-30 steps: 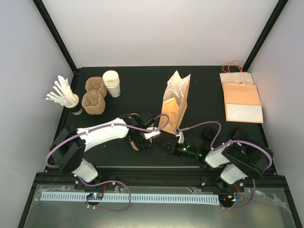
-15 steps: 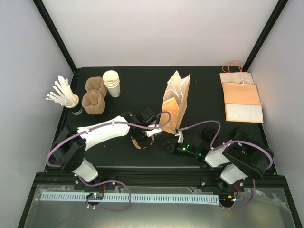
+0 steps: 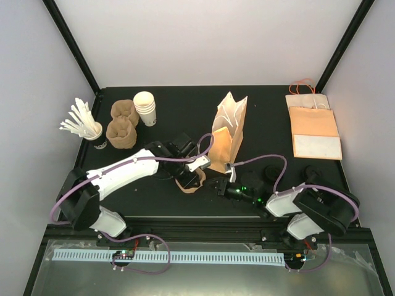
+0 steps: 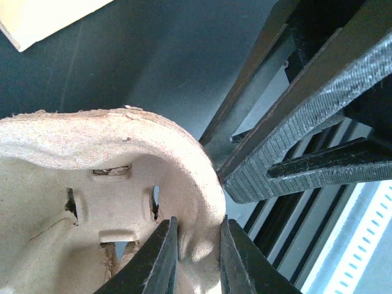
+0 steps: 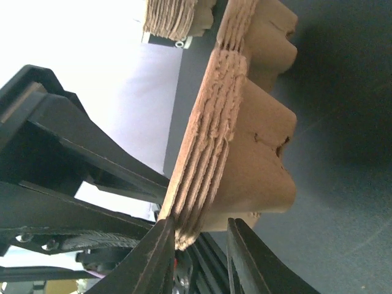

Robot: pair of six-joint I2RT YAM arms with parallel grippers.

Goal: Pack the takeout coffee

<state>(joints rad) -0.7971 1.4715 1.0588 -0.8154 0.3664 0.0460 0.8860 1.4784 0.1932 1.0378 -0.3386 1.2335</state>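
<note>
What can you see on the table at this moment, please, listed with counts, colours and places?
Brown moulded-pulp cup carriers: two piles, brown, far left.
Nested pulp carriers held by the left gripper: one small stack, brown, near centre.
Plain white paper cups: one stack, white, right of the piles.
Dark cup of white stirrers: one, far-left edge.
Upright brown paper bag: one, brown, centre.
Flat paper bags with orange handles: one flat pile, tan and white, far right.
Round black tops: two, black, near right; what is beneath is unclear.
Black table: one.
Left gripper: one, black, clamped on a carrier rim.
Right gripper: one, black, part open by the stack's edge.
</note>
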